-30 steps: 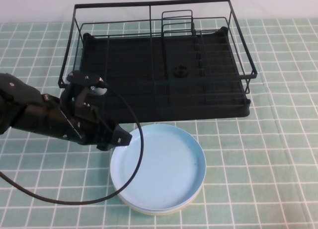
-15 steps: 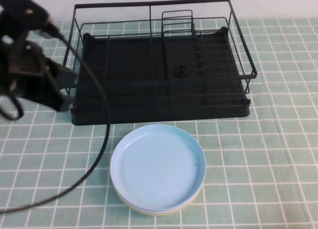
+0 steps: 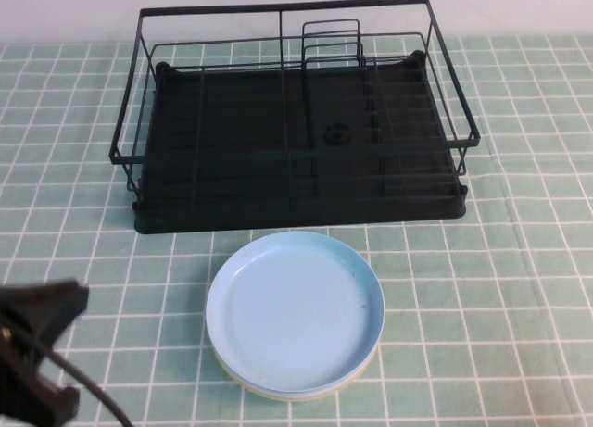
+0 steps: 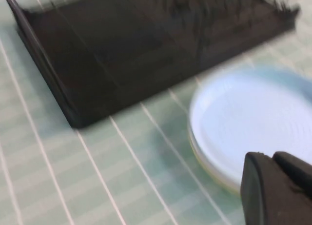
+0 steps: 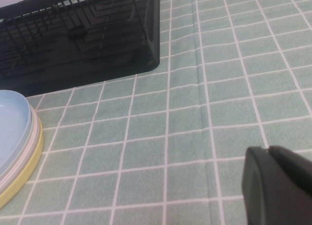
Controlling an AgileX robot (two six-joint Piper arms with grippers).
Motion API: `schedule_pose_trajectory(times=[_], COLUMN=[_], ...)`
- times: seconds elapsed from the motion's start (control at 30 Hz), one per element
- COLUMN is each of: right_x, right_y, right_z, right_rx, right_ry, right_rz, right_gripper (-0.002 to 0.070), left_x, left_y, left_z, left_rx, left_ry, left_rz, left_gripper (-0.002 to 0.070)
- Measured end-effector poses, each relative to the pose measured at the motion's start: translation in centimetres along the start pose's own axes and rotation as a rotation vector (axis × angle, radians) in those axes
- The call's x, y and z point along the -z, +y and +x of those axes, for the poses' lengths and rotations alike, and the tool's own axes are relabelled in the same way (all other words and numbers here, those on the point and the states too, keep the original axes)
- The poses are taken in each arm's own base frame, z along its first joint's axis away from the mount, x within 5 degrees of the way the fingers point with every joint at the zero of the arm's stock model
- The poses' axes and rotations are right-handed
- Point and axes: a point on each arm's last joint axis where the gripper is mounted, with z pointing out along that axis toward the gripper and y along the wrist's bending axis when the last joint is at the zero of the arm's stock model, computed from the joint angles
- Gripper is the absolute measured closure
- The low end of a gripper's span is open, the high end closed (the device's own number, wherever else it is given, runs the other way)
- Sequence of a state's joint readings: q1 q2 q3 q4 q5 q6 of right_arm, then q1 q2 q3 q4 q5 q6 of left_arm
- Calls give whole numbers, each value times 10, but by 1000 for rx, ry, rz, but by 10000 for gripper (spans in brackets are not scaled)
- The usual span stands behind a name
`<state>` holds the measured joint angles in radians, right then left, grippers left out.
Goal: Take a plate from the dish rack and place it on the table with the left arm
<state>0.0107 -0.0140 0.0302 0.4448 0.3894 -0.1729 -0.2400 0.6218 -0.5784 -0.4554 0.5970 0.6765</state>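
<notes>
My left pincer (image 3: 37,362) hangs at the desk's (image 3: 519,288) near left corner, closed and holding nothing; my right pincer (image 5: 278,186) seems closed, low over the cloth. The plate (image 3: 295,308) lies on other plates, just before the dish rack (image 3: 296,121).

Left tool (image 3: 32,357) sits at the lower-left corner of the high view, over the bench (image 3: 519,288), partly cut off by the frame edge. A black cable (image 3: 88,390) trails from it toward the bottom edge. Plate (image 3: 295,308) lies flat on the bench to the tool's right, well apart from it, stacked on other plates whose yellowish rim shows beneath. Rack (image 3: 296,121) stands beyond the plate, farther from the tool, just apart from the plate's far edge. Right tool not visible.
</notes>
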Motion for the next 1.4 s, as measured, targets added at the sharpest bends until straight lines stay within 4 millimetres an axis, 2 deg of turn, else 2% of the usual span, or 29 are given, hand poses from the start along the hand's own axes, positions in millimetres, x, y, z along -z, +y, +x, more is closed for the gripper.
schedule_pose_trajectory(times=[0.2, 0.47, 0.6, 0.7, 0.83, 0.97, 1.23, 1.4], right_x=[0, 0, 0, 0, 0, 0, 0, 0], right_y=[0, 0, 0, 0, 0, 0, 1, 1], right_z=[0, 0, 0, 0, 0, 0, 0, 0], right_rx=[0, 0, 0, -2, -10, -12, -16, -20], right_ry=[0, 0, 0, 0, -1, -1, 1, 2], right_rz=[0, 0, 0, -1, -4, -5, -7, -9], right_gripper=[694, 694, 694, 694, 694, 694, 694, 694], left_x=[-5, -9, -9, -7, -4, -5, 2, 1], left_y=[-9, -5, -5, -3, -3, -8, -12, -14], left_z=[33, 42, 52, 64, 91, 122, 148, 153], left_rx=[-11, -68, 26, 214, 366, 399, 449, 394], left_ry=[140, 164, 51, -95, -315, -399, -272, -197], left_rz=[55, 4, -75, -166, -267, -310, -412, -416], left_gripper=[675, 676, 676, 676, 676, 676, 676, 676])
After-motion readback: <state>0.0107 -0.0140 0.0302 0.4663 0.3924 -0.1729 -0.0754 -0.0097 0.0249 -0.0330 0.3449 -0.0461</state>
